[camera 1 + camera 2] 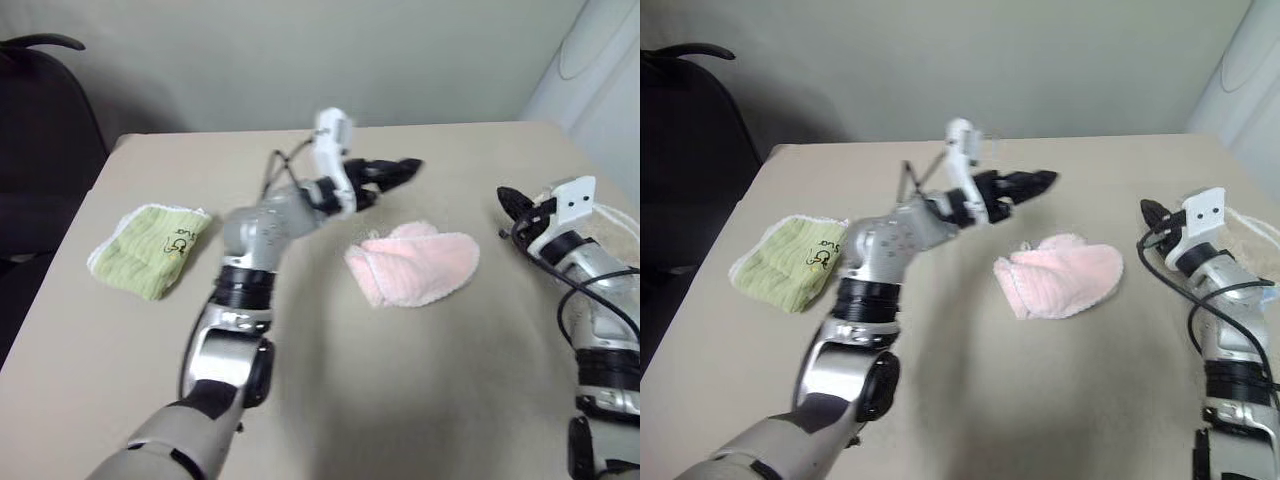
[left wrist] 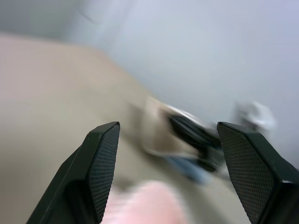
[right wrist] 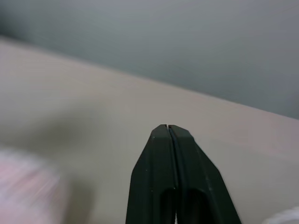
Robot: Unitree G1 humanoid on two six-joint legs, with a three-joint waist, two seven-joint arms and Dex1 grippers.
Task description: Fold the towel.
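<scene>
The pale pink towel [image 1: 415,262] lies folded in a rounded bundle on the beige table [image 1: 330,400], right of centre. My left gripper [image 1: 390,172] hovers above the table behind and left of the towel, open, with nothing between its fingers [image 2: 103,163]. The towel's pink edge [image 2: 145,205] shows blurred below those fingers. My right gripper [image 1: 510,200] is off to the towel's right, apart from it. In the right wrist view its fingers [image 3: 169,133] are pressed together, shut on nothing.
A lime-green ribbed towel [image 1: 150,245] with a printed mark lies near the table's left edge. A beige-tan cloth [image 1: 615,235] sits under my right arm by the right edge. A dark chair [image 1: 40,130] stands past the table's left corner.
</scene>
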